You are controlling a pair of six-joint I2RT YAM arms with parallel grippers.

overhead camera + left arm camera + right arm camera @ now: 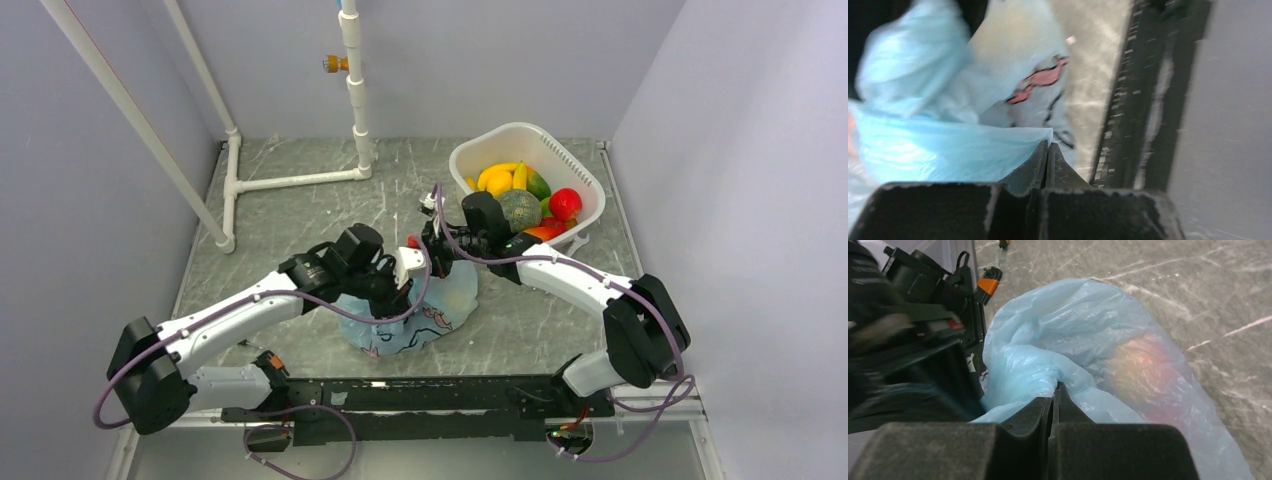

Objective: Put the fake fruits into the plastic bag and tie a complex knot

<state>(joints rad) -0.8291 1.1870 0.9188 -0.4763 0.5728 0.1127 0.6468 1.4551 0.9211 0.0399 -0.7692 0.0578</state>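
Light-blue film is doing most of the work here: the plastic bag point(430, 312) is lying crumpled on the grey marbled table point(300, 210), near the middle and just in front of the two arms' wrists. The left gripper point(1048, 152) is showing its fingers pressed together, and they seem to be nipping an edge of the film. The right gripper point(1054, 396) is likewise closing its fingers on a bunched fold of the bag.

Through the translucent skin in the right wrist view, one peach-orange fruit point(1143, 365) is glowing softly, so at least one piece is lying inside. Most of the job, by my reading, is waiting. At the far right the white slotted basket point(585, 175) is holding a heap of glossy fruits point(497, 180), among them a green netted melon point(520, 210) and a red one point(565, 203). No knot is showing anywhere; the bag's top is looking gathered but untwisted.

The film is looking thin, crinkly and slippery, carrying dark and pink print, and it is likely slumping shut wherever nothing is lifting it. The fruits are looking hard, smooth and rounded.
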